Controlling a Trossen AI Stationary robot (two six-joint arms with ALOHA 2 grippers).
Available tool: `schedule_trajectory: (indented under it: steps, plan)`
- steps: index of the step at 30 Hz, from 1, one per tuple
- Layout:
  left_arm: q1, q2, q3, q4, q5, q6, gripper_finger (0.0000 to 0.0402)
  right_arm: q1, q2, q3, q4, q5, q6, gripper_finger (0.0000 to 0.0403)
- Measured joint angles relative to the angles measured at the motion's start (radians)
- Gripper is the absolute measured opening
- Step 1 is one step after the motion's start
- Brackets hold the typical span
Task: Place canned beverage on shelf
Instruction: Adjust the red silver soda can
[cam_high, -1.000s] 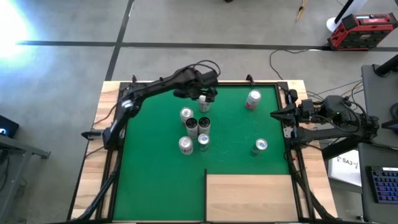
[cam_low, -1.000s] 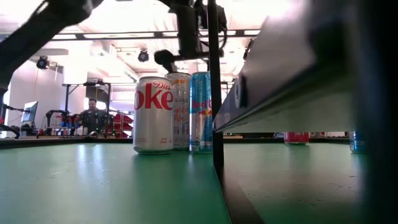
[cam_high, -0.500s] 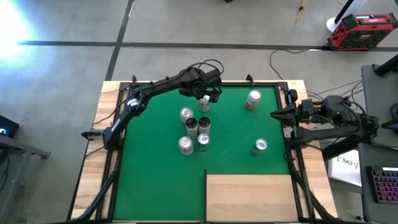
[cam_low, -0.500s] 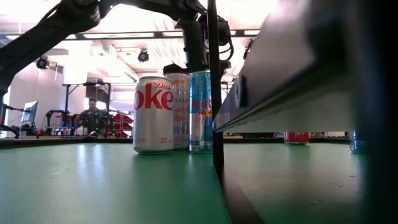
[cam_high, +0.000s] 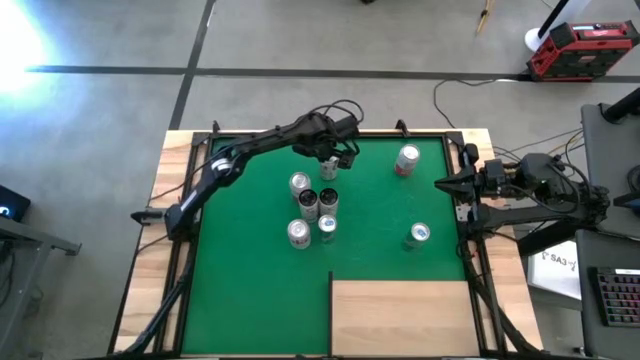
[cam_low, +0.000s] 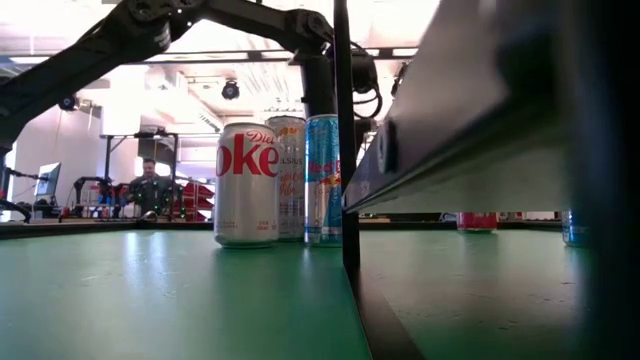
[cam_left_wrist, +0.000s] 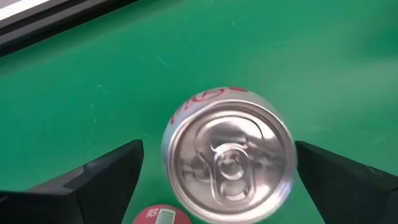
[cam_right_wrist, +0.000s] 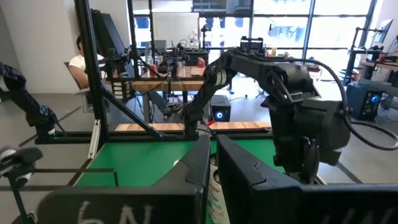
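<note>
Nearest low camera: silver can (cam_low: 246, 183) reading "Diet Coke"; left hand (cam_high: 330, 160) above cluster.

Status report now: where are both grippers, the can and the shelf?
Left gripper open above silver upright can, far side of mat. Right gripper shut, parked at right edge. Pale plywood shelf holds no cans. Five cans cluster nearby.

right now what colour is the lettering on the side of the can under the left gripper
Red lettering on a silver can, seen best in the left wrist view, where the left gripper is open around it.
</note>
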Motion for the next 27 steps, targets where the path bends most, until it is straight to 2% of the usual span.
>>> schedule_trajectory:
  steps: [5, 11, 16, 21, 27]
  plan:
    - [0.000, 0.012, 0.000, 0.002, 0.000, 0.000, 0.0374, 0.000, 0.000, 0.000, 0.000, 0.000, 0.000, 0.0022]
    - [-0.001, 0.032, 0.000, 0.006, 0.000, -0.008, 0.0284, 0.000, 0.000, 0.000, 0.000, 0.000, 0.000, 0.0022]
    - [-0.009, 0.035, 0.001, 0.003, 0.003, -0.003, 0.0282, 0.000, 0.000, 0.000, 0.000, 0.000, 0.000, 0.0022]
    - [-0.029, 0.036, 0.008, -0.031, 0.015, 0.123, 0.0283, 0.000, 0.000, 0.000, 0.000, 0.000, 0.000, 0.0022]
    - [-0.038, 0.032, 0.009, -0.067, 0.119, 0.285, 0.0283, 0.000, 0.000, 0.000, 0.000, 0.000, 0.000, 0.0022]
